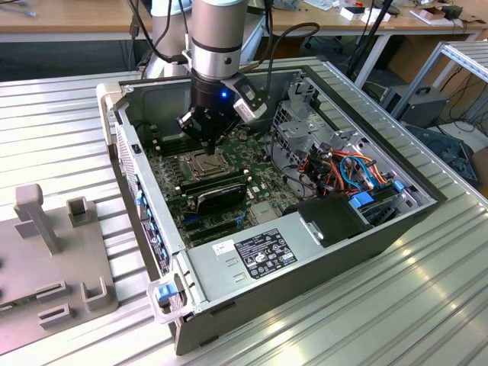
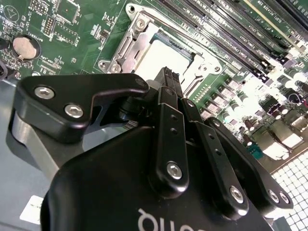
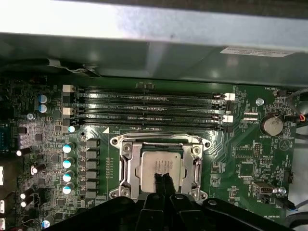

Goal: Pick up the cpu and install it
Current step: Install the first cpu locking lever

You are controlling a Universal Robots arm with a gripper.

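**Gripper over the socket, cpu seated in the frame**

From my first wrist view I see the cpu (image 3: 159, 166) lying flat inside the socket frame (image 3: 126, 161), its silver top square to the frame, with the memory slots (image 3: 149, 109) running beside it and a coin battery (image 3: 271, 125) off to one side. The fingertips (image 3: 162, 182) sit pressed together, nothing between them, just over the cpu's near edge; I cannot tell whether they touch it. The second wrist view adds the finger linkages and shows the cpu (image 2: 163, 55) past the closed tips. The exterior view gives me the pose instead: the arm (image 1: 219, 38) stands nearly upright in the open computer case (image 1: 305, 274), the gripper (image 1: 206, 150) pointing straight down over the socket on the motherboard (image 1: 259, 183).
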